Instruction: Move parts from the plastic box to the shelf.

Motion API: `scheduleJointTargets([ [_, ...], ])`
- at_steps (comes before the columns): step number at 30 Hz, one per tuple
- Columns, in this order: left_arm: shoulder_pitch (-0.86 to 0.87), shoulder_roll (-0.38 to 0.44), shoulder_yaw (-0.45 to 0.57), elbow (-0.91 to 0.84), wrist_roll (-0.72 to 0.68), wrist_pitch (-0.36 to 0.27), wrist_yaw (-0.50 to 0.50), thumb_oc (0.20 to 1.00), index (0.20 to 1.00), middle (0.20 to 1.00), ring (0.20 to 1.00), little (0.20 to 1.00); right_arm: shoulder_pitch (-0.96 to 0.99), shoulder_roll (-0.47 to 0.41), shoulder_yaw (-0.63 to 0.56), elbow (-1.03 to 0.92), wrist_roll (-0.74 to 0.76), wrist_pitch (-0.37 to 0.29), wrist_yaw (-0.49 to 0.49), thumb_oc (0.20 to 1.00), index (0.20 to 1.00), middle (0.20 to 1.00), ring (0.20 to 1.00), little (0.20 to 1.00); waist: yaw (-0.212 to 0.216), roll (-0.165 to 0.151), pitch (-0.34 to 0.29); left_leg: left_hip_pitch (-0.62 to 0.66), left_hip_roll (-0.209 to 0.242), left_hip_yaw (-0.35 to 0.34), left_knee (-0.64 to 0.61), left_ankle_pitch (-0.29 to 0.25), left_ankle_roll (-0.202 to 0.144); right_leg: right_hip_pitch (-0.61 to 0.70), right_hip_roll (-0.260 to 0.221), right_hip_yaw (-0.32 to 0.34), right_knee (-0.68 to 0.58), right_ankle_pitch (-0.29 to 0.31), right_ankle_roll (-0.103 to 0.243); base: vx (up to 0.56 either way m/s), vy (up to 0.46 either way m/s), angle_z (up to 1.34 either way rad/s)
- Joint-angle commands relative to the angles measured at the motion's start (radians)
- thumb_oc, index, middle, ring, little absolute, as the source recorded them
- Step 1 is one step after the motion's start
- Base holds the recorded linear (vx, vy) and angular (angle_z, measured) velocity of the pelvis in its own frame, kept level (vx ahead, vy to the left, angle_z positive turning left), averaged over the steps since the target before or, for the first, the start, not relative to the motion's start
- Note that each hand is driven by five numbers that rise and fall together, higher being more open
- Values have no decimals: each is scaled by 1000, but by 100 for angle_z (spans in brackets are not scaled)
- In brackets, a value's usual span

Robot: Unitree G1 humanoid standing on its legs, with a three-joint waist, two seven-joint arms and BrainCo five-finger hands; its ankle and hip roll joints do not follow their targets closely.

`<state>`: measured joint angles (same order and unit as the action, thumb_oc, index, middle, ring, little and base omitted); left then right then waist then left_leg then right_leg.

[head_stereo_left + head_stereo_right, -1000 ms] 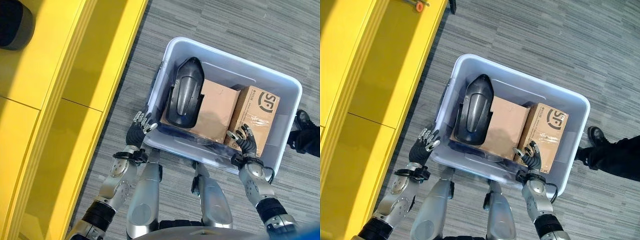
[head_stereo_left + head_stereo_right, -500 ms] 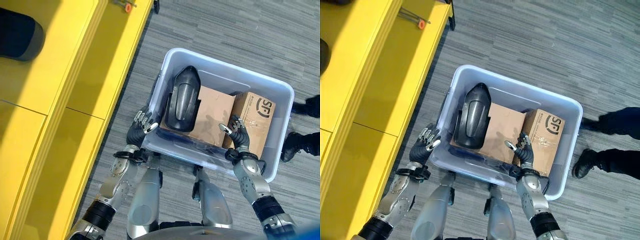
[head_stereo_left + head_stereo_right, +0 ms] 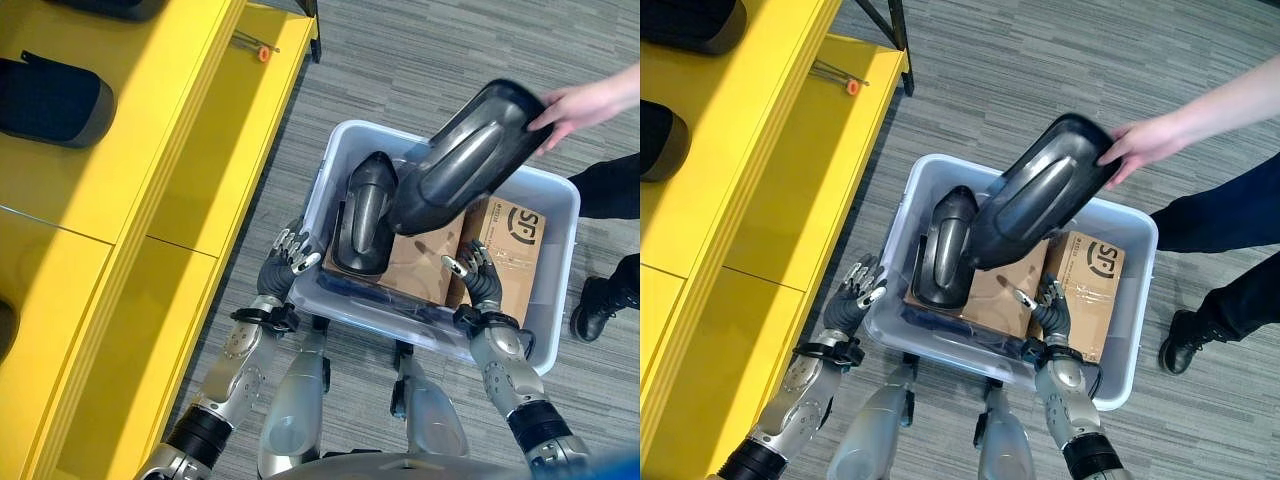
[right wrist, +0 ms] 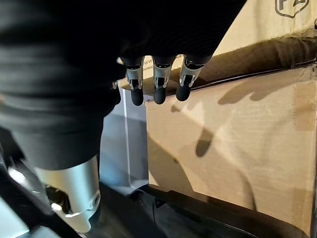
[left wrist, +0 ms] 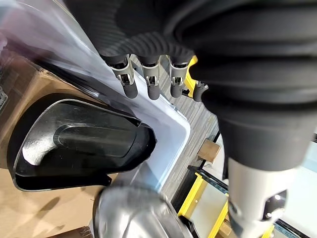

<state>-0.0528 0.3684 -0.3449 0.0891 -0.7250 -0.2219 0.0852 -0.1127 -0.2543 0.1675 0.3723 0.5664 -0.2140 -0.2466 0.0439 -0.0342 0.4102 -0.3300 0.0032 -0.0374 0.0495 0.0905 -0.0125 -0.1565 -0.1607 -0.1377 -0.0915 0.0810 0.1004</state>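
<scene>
We've got one black part (image 3: 365, 212) lying lengthwise in the plastic box (image 3: 560, 200), on a plain cardboard box. A person's hand (image 3: 570, 108) holds a second part (image 3: 465, 155) tilted above. Our left hand (image 3: 285, 262) and right hand (image 3: 478, 285) hover relaxed, holding nothing.

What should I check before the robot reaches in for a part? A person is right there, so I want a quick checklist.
1. Space over the plastic box: not ok, a person's hand holds a dark part above it.
2. Second dark part in the box: ok, ungrasped.
3. Left robot hand: ok, open, outside the box wall.
4. Right robot hand: ok, open, over the cardboard boxes.
5. Yellow shelf space: ok.
</scene>
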Motion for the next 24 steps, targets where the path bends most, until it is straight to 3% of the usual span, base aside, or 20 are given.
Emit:
scheduleJointTargets([
  [1,-10,14,-11,-11,-2,-31,-30,1000,1000,1000,1000,1000,-3,-29,-21,-17,13,-46,6,1000,1000,1000,1000,1000,4,-10,-54,4,80,-12,5,-29,-19,-43,-116,11,141,-17,67,0,0,0],
  [15,-34,9,-33,-11,-3,-32,-19,1000,1000,1000,1000,1000,2,-28,-3,-21,20,-43,9,1000,1000,1000,1000,1000,1,1,-10,-23,78,-11,23,-23,-15,-70,-113,17,161,-18,62,0,0,0],
  [24,-38,17,-34,-8,-4,-31,-18,1000,1000,1000,1000,1000,1,-32,-13,-17,22,-45,4,1000,1000,1000,1000,1000,2,-12,8,-33,79,-14,25,-20,-14,-79,-110,16,168,-15,62,0,0,0],
])
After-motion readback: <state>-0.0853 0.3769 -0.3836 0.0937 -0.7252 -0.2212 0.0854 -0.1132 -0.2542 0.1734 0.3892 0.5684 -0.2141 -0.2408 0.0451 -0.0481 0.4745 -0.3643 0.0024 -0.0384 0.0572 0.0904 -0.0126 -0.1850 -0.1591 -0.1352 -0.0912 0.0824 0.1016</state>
